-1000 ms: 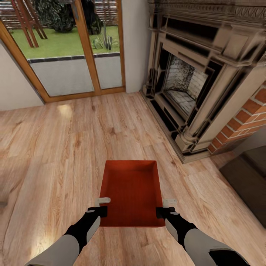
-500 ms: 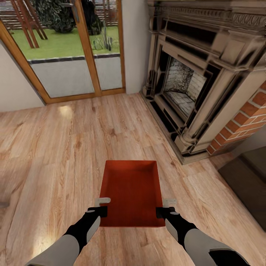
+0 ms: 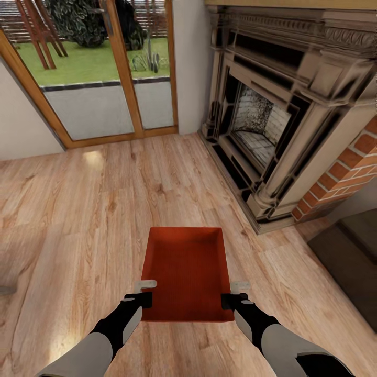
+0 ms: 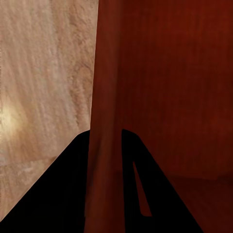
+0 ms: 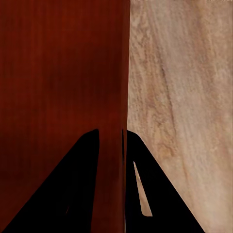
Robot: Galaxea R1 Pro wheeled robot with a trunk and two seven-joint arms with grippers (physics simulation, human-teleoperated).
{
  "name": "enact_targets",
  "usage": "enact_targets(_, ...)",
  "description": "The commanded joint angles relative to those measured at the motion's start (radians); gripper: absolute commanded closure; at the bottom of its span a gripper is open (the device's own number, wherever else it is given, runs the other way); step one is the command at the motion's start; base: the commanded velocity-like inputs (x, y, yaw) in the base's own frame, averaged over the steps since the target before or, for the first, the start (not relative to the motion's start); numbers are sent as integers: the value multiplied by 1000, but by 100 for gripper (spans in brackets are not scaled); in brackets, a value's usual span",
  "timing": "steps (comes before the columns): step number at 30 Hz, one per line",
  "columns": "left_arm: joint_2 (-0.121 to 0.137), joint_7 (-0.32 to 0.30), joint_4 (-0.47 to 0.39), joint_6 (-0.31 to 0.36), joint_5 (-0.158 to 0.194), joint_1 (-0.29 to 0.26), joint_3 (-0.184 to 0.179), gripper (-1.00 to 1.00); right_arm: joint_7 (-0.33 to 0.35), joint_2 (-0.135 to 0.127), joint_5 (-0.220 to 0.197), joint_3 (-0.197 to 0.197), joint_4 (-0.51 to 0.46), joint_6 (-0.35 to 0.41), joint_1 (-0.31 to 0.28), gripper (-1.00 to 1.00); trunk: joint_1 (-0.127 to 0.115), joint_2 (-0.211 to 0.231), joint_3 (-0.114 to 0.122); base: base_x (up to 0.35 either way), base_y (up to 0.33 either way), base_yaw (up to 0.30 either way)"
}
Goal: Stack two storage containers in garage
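Left fingers (image 3: 145,286) pinch the bin's (image 3: 186,272) left wall; right fingers (image 3: 240,287) pinch its right wall. The bin hangs between them above wood flooring (image 3: 78,209).

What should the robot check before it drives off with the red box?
1. Left gripper pinching the left wall of the storage container: ok, the wall sits between its fingers in the left wrist view.
2. Right gripper pinching the right wall: ok.
3. Container level, not tipping: ok.
4. Container empty: ok.
5. In the garage yet: not ok, wood-plank floor and fireplace mean living room.
6. Second container's whereabouts: cannot tell.
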Motion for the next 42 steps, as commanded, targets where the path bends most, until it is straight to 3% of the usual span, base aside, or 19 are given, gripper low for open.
enact_targets(1,-2,5,-3,3,18,0,-12,100,3,5,-7,9,1,2,0,100,-4,7,3,0,0,0)
enact_targets(42,-2,5,-3,3,18,0,-12,100,3,4,-4,9,1,2,0,100,-161,294,131,0,0,0)
